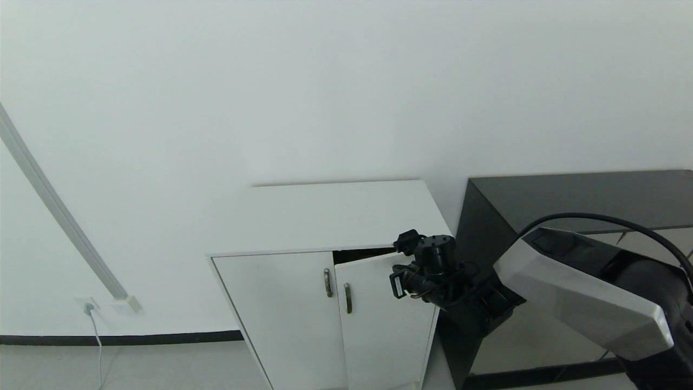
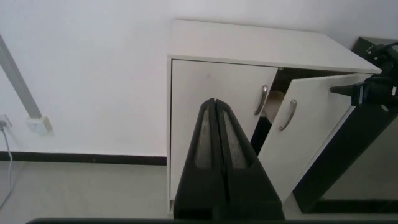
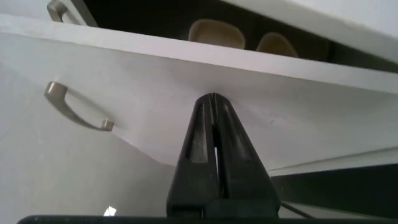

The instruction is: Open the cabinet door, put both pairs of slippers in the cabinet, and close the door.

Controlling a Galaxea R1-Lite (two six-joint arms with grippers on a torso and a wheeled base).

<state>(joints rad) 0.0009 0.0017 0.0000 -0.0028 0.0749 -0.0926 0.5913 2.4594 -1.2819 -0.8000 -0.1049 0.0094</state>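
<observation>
**Inspector A:** Condition of the cabinet (image 1: 335,216)?

**Inspector B:** It is white and stands against the wall. The left-hand door (image 1: 281,314) sits flush. The right-hand door (image 1: 384,319) is ajar, with a dark gap along its top edge. The foot of the cabinet is cut off in the head view.

**A:** And the slippers (image 3: 216,32)?

**B:** Inside the cabinet. Two pale rounded ends show above the ajar door's top edge, and the door hides the rest. How many are in there cannot be told.

**A:** Right gripper (image 3: 213,106)?

**B:** Clenched, fingers pressed together with nothing between them. It is at the outer face of the right-hand door, high up near the hinge side and apart from the handle (image 3: 78,109). Whether it touches the panel cannot be made out.

**A:** Left gripper (image 2: 214,106)?

**B:** Also clenched and empty. It is well back from the cabinet, facing the left-hand door.

**A:** Surroundings?

**B:** A dark cabinet (image 1: 568,195) stands just beside the white one, partly hidden by the right arm. A wall socket (image 1: 86,306) has a cable running down from it.
</observation>
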